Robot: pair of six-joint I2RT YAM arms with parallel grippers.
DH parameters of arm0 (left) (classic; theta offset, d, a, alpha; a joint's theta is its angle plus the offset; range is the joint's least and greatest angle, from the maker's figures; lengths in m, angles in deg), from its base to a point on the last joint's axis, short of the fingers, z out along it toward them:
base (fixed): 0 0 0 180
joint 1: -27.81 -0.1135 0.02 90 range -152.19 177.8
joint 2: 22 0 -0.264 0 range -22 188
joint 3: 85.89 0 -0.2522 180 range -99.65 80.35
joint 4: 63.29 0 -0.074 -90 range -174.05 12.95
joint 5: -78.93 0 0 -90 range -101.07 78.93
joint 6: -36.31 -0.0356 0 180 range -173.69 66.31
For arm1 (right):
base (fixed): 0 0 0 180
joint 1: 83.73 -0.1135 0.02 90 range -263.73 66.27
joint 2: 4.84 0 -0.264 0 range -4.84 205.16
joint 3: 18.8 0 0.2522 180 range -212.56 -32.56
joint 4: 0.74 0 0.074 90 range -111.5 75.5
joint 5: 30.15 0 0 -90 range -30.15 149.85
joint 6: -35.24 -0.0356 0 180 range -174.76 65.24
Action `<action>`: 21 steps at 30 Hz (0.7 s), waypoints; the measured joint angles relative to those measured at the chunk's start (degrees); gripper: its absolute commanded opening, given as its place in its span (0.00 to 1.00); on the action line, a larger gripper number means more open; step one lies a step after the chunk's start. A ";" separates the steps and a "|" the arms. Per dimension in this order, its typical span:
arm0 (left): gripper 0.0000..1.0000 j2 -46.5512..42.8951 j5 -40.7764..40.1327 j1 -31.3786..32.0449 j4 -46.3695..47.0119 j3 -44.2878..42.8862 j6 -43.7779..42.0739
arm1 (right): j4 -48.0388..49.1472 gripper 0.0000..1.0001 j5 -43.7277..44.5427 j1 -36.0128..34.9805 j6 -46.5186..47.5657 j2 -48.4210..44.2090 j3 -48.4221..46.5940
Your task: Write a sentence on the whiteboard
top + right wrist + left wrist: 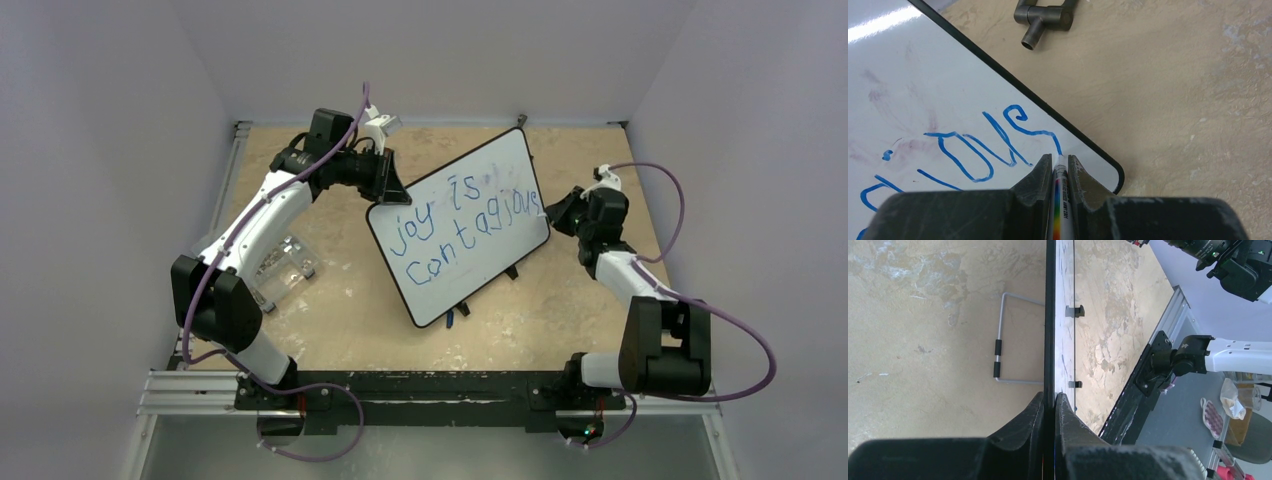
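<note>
The whiteboard (460,225) stands tilted in the middle of the table, white with a thin black frame. Blue handwriting on it reads as the sentence (465,225) "joy is contagious" in two lines. My left gripper (385,185) is shut on the board's top left edge (1050,315), seen edge-on between the fingers in the left wrist view. My right gripper (556,212) is shut on a white marker (1060,200) with a rainbow stripe. The marker's tip touches the board (923,100) at the end of the last blue letter (1035,131), near the board's right corner.
A clear plastic holder (283,268) lies on the table left of the board, beside my left arm. The board's wire stand (1000,342) rests on the table behind it. A grey metal fitting (1044,12) lies past the board's corner. A small blue object (450,320) sits below the board's front corner.
</note>
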 measured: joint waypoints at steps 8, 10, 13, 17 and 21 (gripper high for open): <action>0.00 0.00 -0.22 0.00 -0.09 0.00 0.04 | 0.17 0.00 -3.21 0.11 0.63 0.00 0.52; 0.00 0.00 -0.26 0.00 -0.09 0.00 0.07 | 0.28 0.00 -4.52 0.11 0.66 0.00 0.52; 0.00 0.00 -0.37 0.00 -0.13 0.00 0.09 | 0.46 0.00 -6.21 0.11 0.63 -0.02 0.52; 0.00 0.00 -0.46 0.00 -0.13 0.00 0.07 | -0.22 0.00 -7.34 0.09 0.63 -1.16 0.52; 0.00 0.00 -0.04 0.07 0.04 0.00 -0.33 | -2.56 0.00 -7.61 -0.02 0.61 -5.42 0.52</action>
